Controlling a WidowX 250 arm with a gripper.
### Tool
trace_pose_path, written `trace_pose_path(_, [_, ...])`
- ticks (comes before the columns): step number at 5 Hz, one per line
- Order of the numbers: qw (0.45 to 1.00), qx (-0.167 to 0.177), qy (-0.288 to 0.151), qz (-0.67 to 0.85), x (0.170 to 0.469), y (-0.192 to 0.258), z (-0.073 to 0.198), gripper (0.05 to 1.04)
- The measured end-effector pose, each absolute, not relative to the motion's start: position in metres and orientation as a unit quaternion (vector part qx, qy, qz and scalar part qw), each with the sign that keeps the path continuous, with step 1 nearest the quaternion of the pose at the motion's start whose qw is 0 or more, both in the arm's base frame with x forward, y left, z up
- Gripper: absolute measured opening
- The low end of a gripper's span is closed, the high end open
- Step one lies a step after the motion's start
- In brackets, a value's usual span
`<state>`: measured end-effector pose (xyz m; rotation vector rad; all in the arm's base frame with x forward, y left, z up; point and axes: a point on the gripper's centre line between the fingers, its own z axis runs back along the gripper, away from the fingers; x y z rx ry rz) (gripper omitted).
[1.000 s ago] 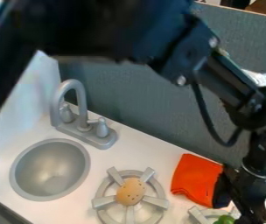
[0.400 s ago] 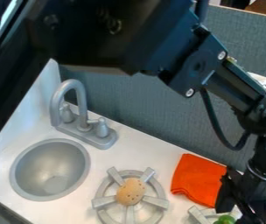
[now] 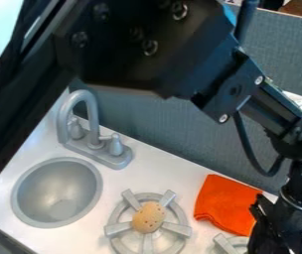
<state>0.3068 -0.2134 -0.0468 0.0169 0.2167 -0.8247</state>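
Lying near black pincer [image 3: 271,242], squarish bright orange cloth [image 3: 225,204], grip impossible to tell.

White Toy Counter Holds Sink, Burners and Cloth

We see a white counter [image 3: 152,173] with a round gray sink basin [image 3: 56,192] set into it and a gray faucet [image 3: 94,130] standing just beside the basin. Near them sits a gray burner [image 3: 117,229] with spoke-like bars. On our counter's other side lies a folded orange cloth [image 3: 225,204], near a second burner [image 3: 228,245] that shows only in part.
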Motion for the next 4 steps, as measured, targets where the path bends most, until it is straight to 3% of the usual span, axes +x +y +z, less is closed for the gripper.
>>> trace_pose_path(1, [0.912,0.005,0.116,-0.394,0.310,-0.219,-0.048,0.132])
trace_pose_path(2, [0.912,0.007,0.116,-0.394,0.307,-0.223,-0.047,0.115])
trace_pose_path(3, [0.914,0.006,0.101,-0.393,0.303,-0.220,-0.043,0.115])
trace_pose_path(4, [0.912,0.008,0.066,-0.405,0.310,-0.220,-0.020,0.115])
